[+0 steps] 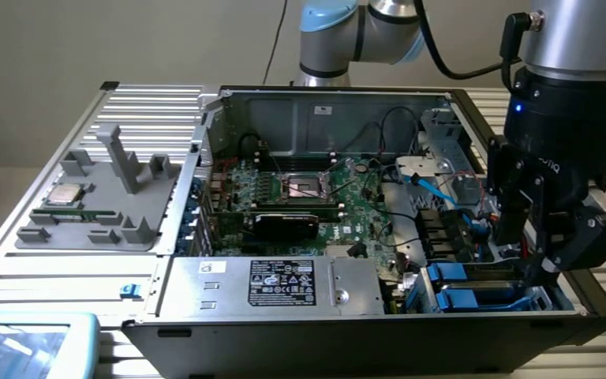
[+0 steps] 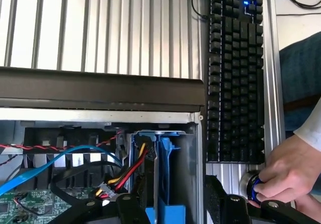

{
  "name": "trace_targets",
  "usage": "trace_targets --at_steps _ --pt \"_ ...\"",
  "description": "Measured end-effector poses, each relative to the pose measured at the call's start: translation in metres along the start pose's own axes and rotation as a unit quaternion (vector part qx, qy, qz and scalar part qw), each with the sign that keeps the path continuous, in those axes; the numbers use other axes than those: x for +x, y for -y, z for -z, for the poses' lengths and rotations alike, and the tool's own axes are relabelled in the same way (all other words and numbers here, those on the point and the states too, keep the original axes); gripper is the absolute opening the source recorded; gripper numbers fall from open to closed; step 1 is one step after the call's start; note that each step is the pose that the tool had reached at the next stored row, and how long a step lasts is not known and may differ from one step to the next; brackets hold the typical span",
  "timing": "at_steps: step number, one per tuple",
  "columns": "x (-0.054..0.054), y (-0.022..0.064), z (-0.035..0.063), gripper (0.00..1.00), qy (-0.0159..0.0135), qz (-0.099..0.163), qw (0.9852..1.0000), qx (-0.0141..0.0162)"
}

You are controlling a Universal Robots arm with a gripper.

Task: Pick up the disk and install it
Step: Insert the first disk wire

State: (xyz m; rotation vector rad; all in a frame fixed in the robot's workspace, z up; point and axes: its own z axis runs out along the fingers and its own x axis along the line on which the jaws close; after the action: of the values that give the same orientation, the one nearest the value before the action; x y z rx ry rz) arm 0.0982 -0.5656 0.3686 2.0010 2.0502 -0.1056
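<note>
Blue-railed disk (image 2: 168,184): is standing on edge in the drive cage at the corner of the case, with a grey metal face sitting just beside the blue rail.
Gripper (image 1: 535,272): is hanging over the drive bays at the exterior view's right and reaching down into the case. In the wrist view it is straddling the disk.
Grip: can't tell whether it is clamping the disk or sitting released around it.
Case (image 1: 334,93): is lying open on the slatted metal table (image 1: 29,268), with the motherboard (image 1: 314,197) facing up.
Grey box with black label (image 1: 271,284): is sitting along the near wall of the case, well apart from the gripper.
Cables: a blue ribbon cable (image 2: 50,163) and a yellow-red-black bundle (image 2: 128,174) are running into the cage just beside the disk.
Grey fixture tray (image 1: 103,229): is sitting on the table at the exterior view's left and carrying a small square chip (image 1: 66,195).
Keyboard (image 2: 235,73): black, lying on the table outside the case, with a blue light glowing.
Person's hand (image 2: 288,176): is resting near the gripper and pinching a small round silver part with a blue ring (image 2: 252,186).
</note>
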Motion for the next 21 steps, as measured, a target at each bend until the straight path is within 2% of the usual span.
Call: trace_targets --at_steps 4,5,6,7,11,13,15,18,21 --pt "-0.001 -0.0004 -0.0008 0.58 -0.0024 0.016 0.9999 -0.0041" --pt "-0.001 -0.0006 -0.0009 0.58 -0.0036 0.019 0.9998 -0.0050" --pt "-0.002 -0.0008 -0.0013 0.58 -0.0063 0.020 0.9998 -0.0054" --pt "-0.003 -0.0009 -0.0017 0.58 -0.0096 0.020 0.9997 -0.0056" --pt "-0.005 -0.0010 -0.0020 0.58 -0.0106 0.020 0.9997 -0.0052" --pt "-0.009 -0.0010 -0.0032 0.58 -0.0154 0.019 0.9997 -0.0045" --pt "-0.014 -0.0010 -0.0049 0.58 -0.0208 0.019 0.9996 -0.0025" --pt "-0.022 -0.0013 -0.0079 0.58 -0.0284 0.020 0.9994 0.0034" --pt "-0.027 -0.0018 -0.0106 0.58 -0.0391 0.020 0.9990 0.0100"
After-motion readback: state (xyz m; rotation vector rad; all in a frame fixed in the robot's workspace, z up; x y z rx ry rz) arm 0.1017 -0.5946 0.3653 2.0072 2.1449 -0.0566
